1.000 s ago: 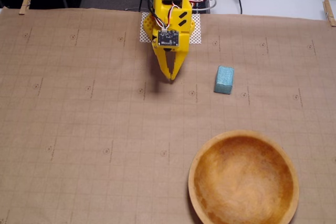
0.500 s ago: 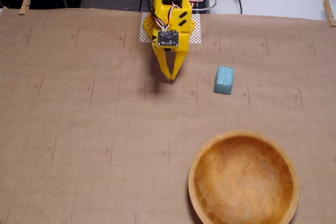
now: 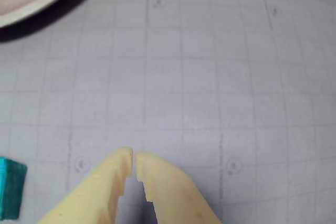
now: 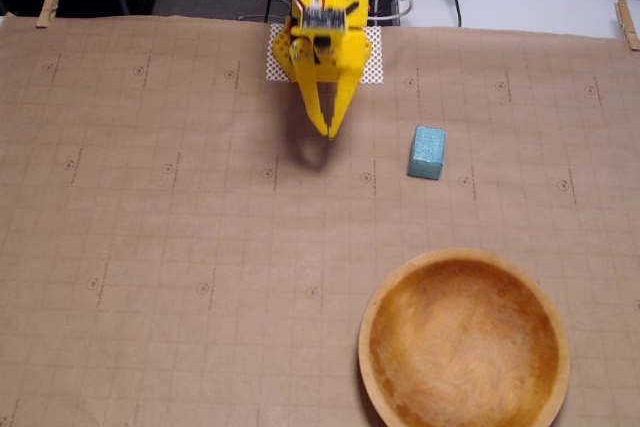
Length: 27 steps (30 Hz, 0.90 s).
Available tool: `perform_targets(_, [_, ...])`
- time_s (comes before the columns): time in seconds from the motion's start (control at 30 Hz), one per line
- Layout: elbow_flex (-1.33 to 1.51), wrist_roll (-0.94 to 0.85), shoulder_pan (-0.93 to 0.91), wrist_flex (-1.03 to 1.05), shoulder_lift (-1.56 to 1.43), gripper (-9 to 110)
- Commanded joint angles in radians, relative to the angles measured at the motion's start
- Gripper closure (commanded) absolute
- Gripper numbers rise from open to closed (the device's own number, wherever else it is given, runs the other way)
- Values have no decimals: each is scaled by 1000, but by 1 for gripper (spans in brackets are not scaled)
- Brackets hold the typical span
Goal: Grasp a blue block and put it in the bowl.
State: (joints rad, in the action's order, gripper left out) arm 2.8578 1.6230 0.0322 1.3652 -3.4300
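Wrist view: the yellow gripper [image 3: 132, 157] pokes up from the bottom edge, its two fingertips [image 3: 122, 157] pressed almost together with only a thin slit between them, nothing caught there. At the bottom-left edge sits a sliver of the blue block [image 3: 10, 188], cut off by the frame and well clear of the fingers. Top-left corner, the pale rim of the bowl [image 3: 31, 10] curves past, throwing a dark shadow on the gridded paper [image 3: 210, 77] underneath

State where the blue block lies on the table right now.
In the fixed view the blue block lies on the brown paper right of the shut pincer, apart from it and above the bowl.
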Motion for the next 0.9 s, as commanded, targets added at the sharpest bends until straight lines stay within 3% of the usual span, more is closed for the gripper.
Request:
perform_targets(0.0, [-117, -9, 11, -15, -6, 103])
perform_targets(0.47, [-354, -9, 9, -9, 6, 103])
perform_targets(0.87, [-373, -11, 69, -18, 8, 103])
